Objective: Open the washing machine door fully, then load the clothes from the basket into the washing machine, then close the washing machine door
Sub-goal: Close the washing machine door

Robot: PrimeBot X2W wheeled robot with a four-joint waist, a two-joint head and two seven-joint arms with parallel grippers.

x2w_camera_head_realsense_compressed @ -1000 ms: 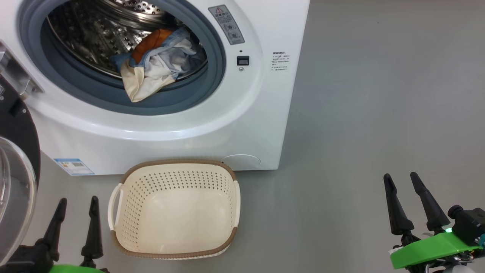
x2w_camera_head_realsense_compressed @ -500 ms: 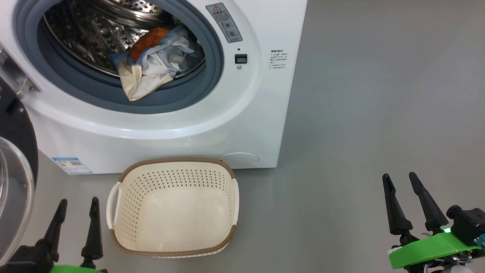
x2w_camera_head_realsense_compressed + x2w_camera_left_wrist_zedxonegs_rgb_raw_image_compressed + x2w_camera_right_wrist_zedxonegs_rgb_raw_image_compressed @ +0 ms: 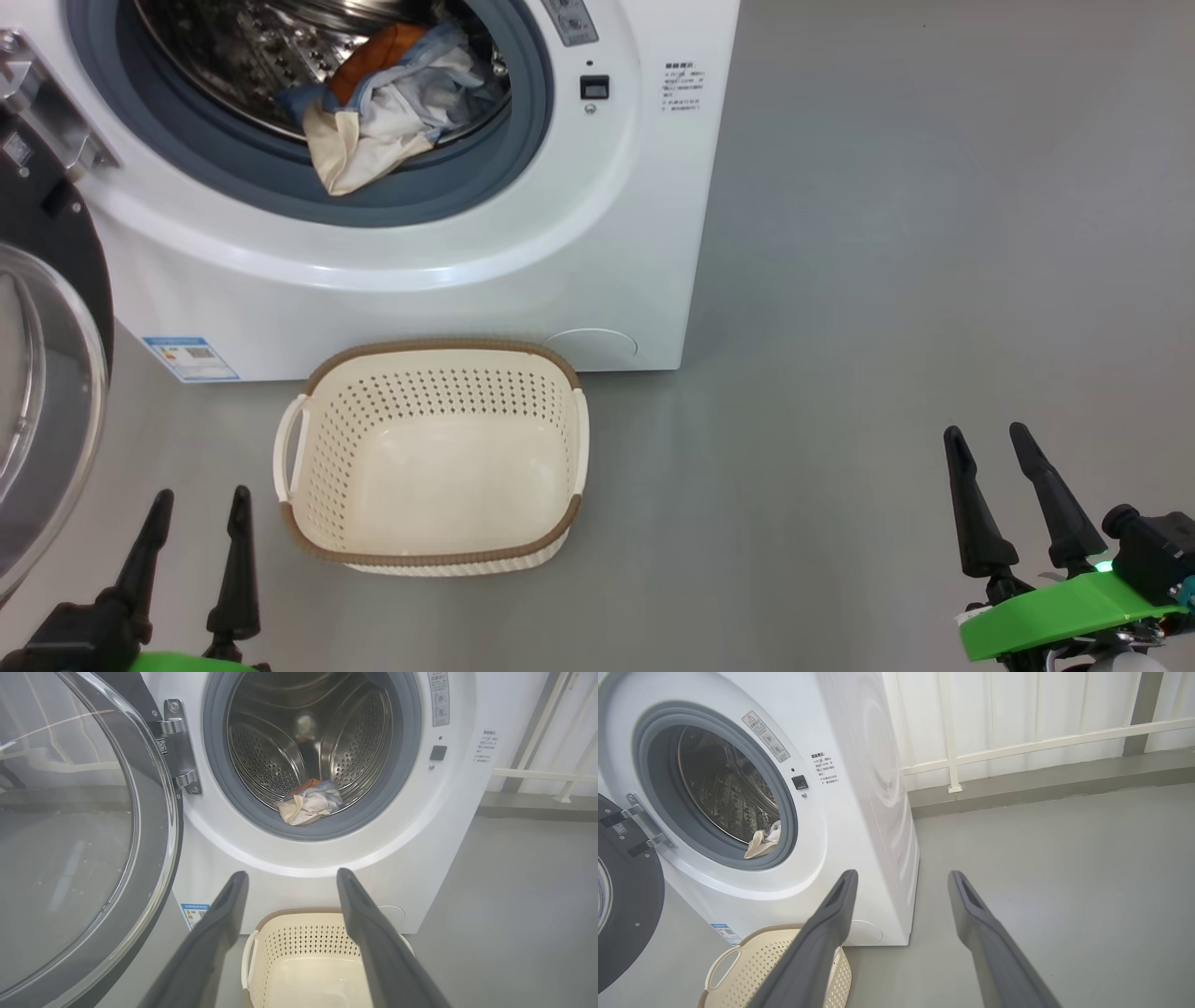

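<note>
The white washing machine (image 3: 448,289) (image 3: 448,826) (image 3: 859,812) stands with its round door (image 3: 47,308) (image 3: 84,849) (image 3: 621,896) swung open to the left. The clothes (image 3: 392,103) (image 3: 310,802) (image 3: 763,841) lie bundled at the drum's front lip, a cream part hanging over the grey gasket. The cream basket (image 3: 434,546) (image 3: 285,956) (image 3: 733,975) sits empty on the floor before the machine. My left gripper (image 3: 199,499) (image 3: 289,877) is open, low at the left beside the basket. My right gripper (image 3: 985,437) (image 3: 901,875) is open, far right over bare floor.
Grey floor (image 3: 887,280) spreads to the right of the machine. A white railing and wall (image 3: 1017,728) run behind it. The open door's glass bulges near my left arm.
The head view has shifted, so the machine and basket sit higher in it. Both grippers have moved back from the machine and stay open. The clothes have not moved.
</note>
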